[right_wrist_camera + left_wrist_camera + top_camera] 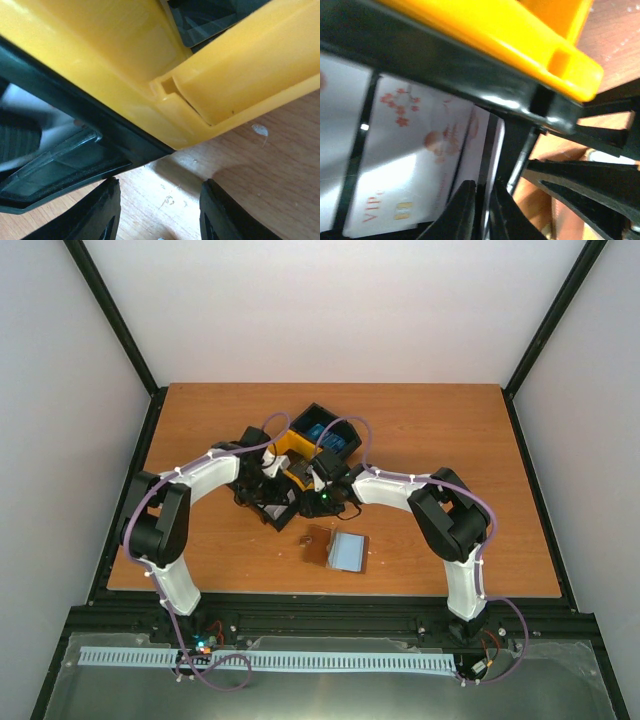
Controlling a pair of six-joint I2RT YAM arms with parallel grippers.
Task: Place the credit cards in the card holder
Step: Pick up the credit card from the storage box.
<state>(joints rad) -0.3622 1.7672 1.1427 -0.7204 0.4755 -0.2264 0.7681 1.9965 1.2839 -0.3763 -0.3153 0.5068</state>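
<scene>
The card holder (320, 545) lies open on the table in front of the arms, brown outside with pale blue-grey pockets. Whitish credit cards (415, 165) with red flower print lie in a black compartment of the tray (520, 40). My left gripper (482, 186) reaches into that compartment, its jaws nearly together with the thin edge of a white card between them. Blue cards (330, 435) lie in the tray's far compartment. My right gripper (160, 182) stands open over bare wood beside the tray's yellow wall (125, 50), holding nothing.
The black-and-yellow three-compartment tray (312, 408) sits mid-table, with both grippers (268, 475) (315, 475) crowded at its near side. Black frame posts border the wooden table on the left and right.
</scene>
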